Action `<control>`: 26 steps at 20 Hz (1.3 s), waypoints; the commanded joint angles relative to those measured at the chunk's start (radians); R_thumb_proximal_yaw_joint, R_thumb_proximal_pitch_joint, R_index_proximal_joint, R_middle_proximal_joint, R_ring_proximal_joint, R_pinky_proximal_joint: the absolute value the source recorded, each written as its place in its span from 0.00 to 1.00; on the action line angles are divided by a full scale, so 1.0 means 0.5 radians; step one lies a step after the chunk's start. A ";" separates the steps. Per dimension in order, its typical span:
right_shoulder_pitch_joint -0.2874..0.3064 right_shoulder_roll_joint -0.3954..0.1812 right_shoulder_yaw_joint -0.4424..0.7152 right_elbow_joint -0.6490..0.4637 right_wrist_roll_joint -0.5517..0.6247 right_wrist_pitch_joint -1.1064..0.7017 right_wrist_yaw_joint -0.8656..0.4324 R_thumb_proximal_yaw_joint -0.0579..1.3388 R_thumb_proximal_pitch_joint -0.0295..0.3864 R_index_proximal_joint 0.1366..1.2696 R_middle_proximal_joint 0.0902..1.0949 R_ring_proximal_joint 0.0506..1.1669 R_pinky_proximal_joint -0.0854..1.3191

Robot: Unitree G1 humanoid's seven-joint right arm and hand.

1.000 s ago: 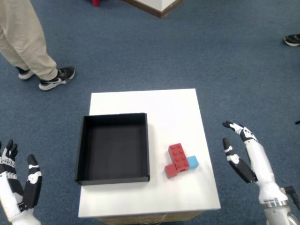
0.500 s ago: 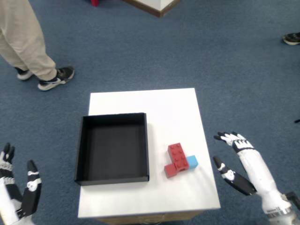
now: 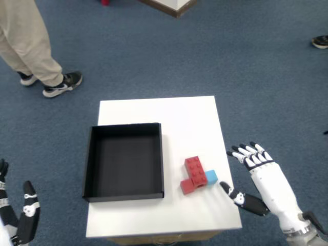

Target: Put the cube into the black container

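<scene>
Black container [image 3: 124, 161]: 1, empty. Red-blue cube [image 3: 197, 176]: 1, beside it. Right hand [image 3: 259, 179] fingers [image 3: 249, 151] spread, holding nothing.

Single head view, looking steeply down on white table [image 3: 169, 115] from above; carpet [image 3: 246, 61] around.

A white table [image 3: 179, 118] fills the lower middle of the frame. On its left half sits the black container [image 3: 123, 161], open and bare inside. Just right of it lies the cube [image 3: 198, 175], red bricks with a light blue piece. At lower right the right hand [image 3: 260, 183] is spread, thumb near the blue piece, not touching.
</scene>
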 commanded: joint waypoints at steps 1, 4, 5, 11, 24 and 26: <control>-0.055 -0.091 0.121 0.058 -0.055 0.171 -0.336 0.17 0.10 0.18 0.14 0.15 0.13; -0.060 -0.096 0.234 0.040 -0.154 0.310 -0.457 0.17 0.07 0.18 0.14 0.15 0.13; -0.061 -0.094 0.261 0.031 -0.176 0.337 -0.483 0.17 0.07 0.18 0.14 0.15 0.13; -0.070 -0.064 0.298 0.012 -0.318 0.444 -0.504 0.22 0.04 0.19 0.14 0.16 0.14; -0.292 -0.042 0.295 -0.328 -0.416 0.725 -0.465 0.25 0.04 0.17 0.11 0.14 0.14; -0.332 -0.040 0.289 -0.369 -0.414 0.748 -0.457 0.25 0.04 0.16 0.11 0.14 0.14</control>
